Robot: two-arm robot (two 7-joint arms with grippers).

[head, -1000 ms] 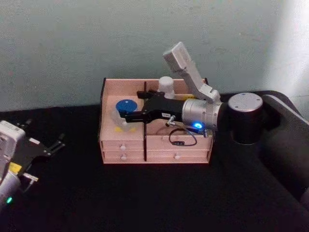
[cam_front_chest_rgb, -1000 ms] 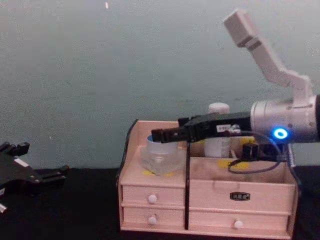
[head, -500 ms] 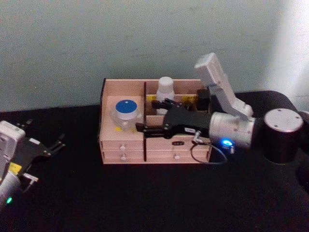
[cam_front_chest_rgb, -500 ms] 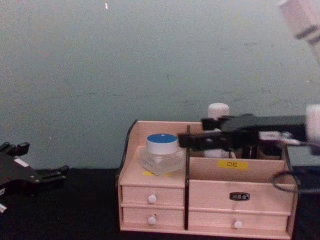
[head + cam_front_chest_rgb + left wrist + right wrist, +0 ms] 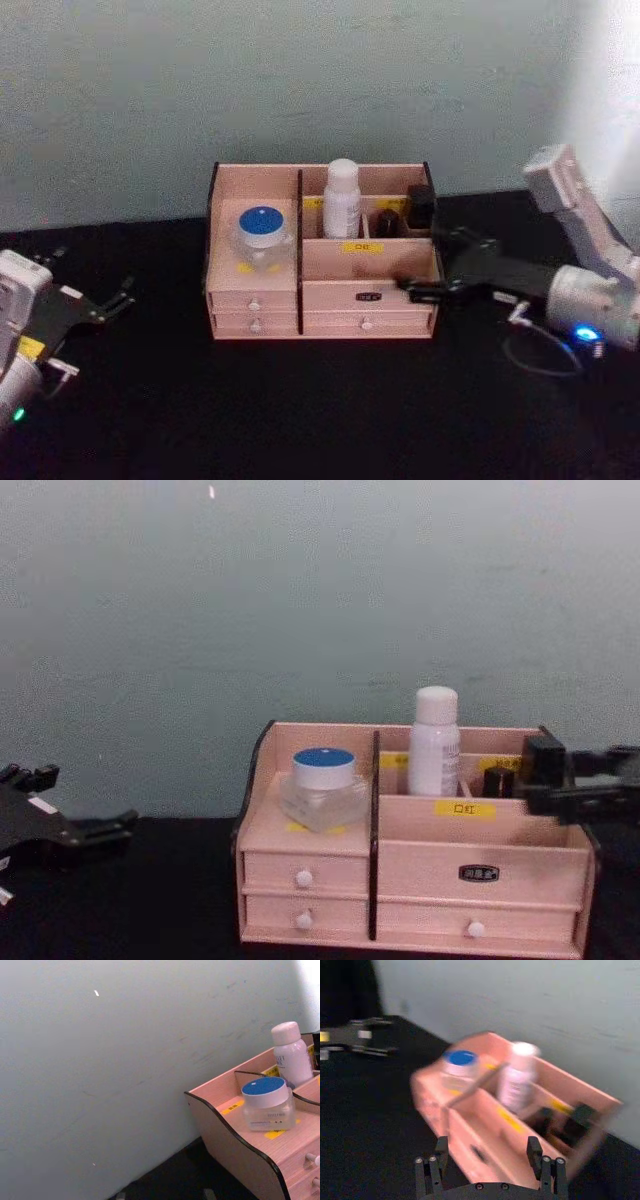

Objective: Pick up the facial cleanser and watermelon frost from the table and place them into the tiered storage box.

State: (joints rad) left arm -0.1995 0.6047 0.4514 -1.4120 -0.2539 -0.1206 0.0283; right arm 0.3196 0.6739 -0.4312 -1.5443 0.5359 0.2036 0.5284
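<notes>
The tiered storage box [image 5: 330, 322] [image 5: 420, 880] [image 5: 235, 1145] [image 5: 470, 1130] stands on the black table by the wall. On its left step sits a clear jar with a blue lid [image 5: 260, 232] [image 5: 323, 785] [image 5: 266, 1102] [image 5: 460, 1060]. A white bottle [image 5: 342, 198] [image 5: 435, 738] [image 5: 291, 1055] [image 5: 517, 1075] stands upright in a back compartment. I cannot tell which is the facial cleanser and which the watermelon frost. My right gripper [image 5: 435, 268] [image 5: 548, 776] [image 5: 487, 1162] hangs open and empty beside the box's right end. My left gripper [image 5: 95, 275] [image 5: 75, 800] rests open at the far left.
Small dark bottles [image 5: 386, 222] [image 5: 498, 780] stand in the back right compartments, close to the right gripper. The wall rises just behind the box. Black tabletop [image 5: 300, 410] lies open in front of the box and between it and the left gripper.
My right gripper moved away from the blue-lidded jar on the left step and drew back to the right, past the box's right end. The left arm has not moved.
</notes>
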